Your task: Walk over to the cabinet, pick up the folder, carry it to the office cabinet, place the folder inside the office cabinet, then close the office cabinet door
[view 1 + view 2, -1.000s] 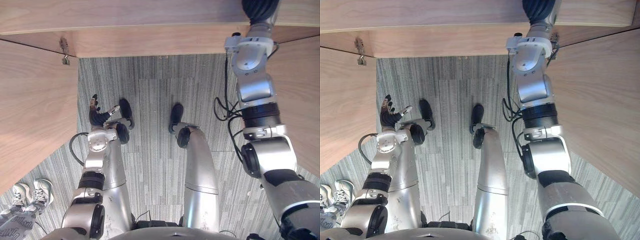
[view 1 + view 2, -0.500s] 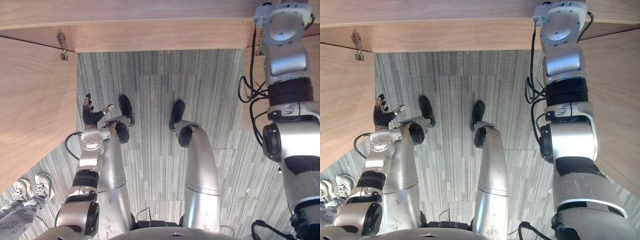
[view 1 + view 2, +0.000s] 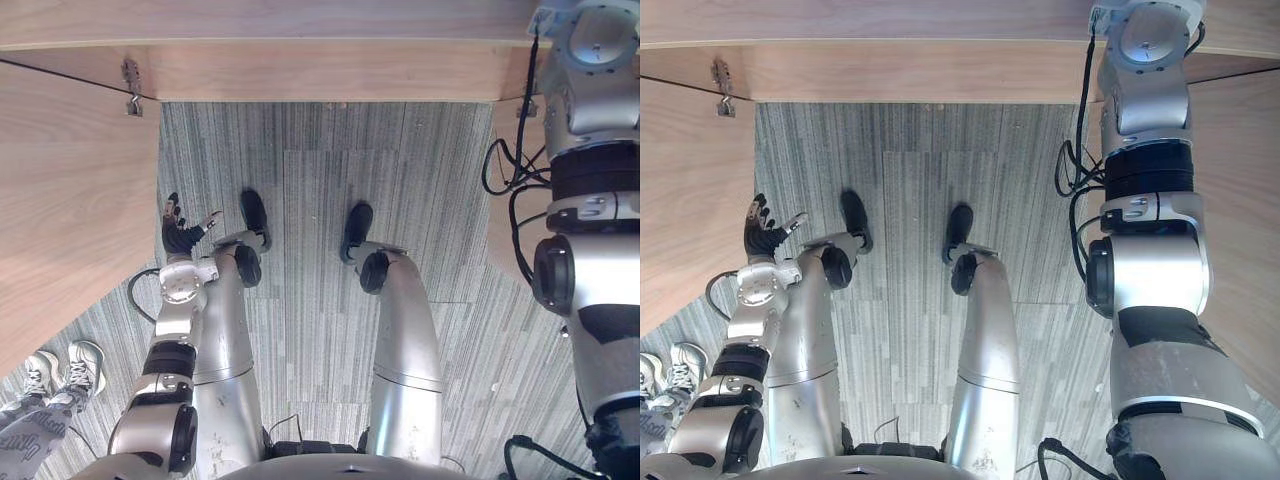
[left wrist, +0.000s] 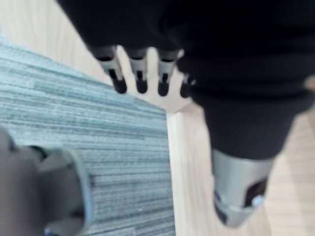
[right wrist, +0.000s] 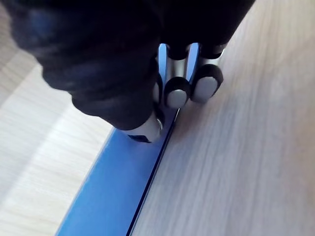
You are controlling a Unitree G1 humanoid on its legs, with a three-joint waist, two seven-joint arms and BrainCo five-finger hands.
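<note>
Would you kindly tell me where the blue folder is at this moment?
In the right wrist view, the blue folder is pinched in the right robot hand, its edge running alongside a light wooden panel.

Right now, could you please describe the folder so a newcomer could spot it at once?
Start at the pale wood cabinet. Against it the right hand pinches the folder. It is thin, flat and bright blue, unlike the wood around it.

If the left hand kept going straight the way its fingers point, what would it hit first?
Probably the light wooden cabinet panel: the left hand points its straight fingers past the carpet edge at it. Depth is unclear, so the carpet could come first.
</note>
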